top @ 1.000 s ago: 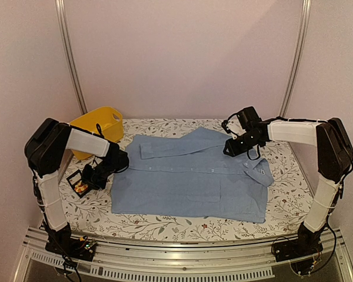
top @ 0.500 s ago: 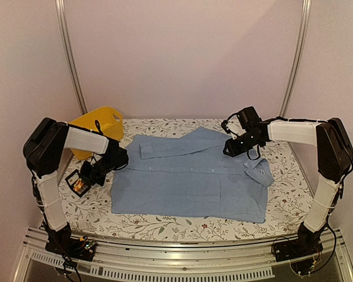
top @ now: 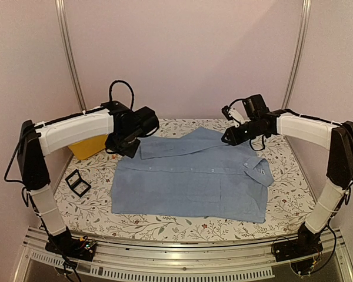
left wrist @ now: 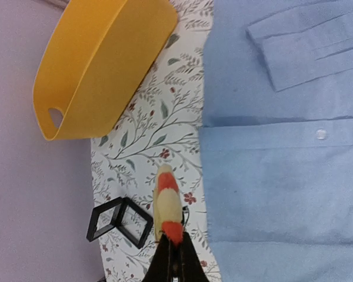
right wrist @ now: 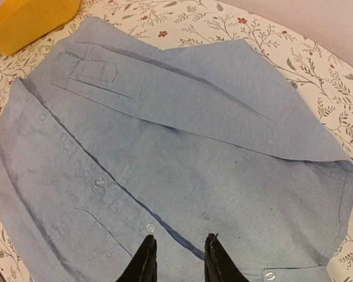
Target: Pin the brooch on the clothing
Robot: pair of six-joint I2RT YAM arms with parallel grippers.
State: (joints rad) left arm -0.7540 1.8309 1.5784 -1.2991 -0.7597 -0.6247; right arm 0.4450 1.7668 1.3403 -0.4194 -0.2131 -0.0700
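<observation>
The light blue shirt (top: pixel 191 176) lies flat in the middle of the table; it also shows in the left wrist view (left wrist: pixel 282 147) and the right wrist view (right wrist: pixel 182 135). My left gripper (top: pixel 119 147) is raised near the shirt's back left corner and is shut on the brooch (left wrist: pixel 167 202), a yellow and red flower seen edge-on between the fingertips (left wrist: pixel 175 258). My right gripper (top: pixel 228 138) hovers over the shirt's back right part. It is open and empty, its fingers (right wrist: pixel 142 261) a little above the button placket.
A yellow plastic basin (top: pixel 89 145) stands at the back left, partly hidden by my left arm, and shows in the left wrist view (left wrist: pixel 94 64). A small open black box (top: pixel 78 182) lies on the floral tablecloth left of the shirt, also in the left wrist view (left wrist: pixel 120 220).
My left gripper lifted from the black box and swung up and right toward the shirt's back left corner, carrying the brooch. The box now looks empty. My right gripper rose slightly.
</observation>
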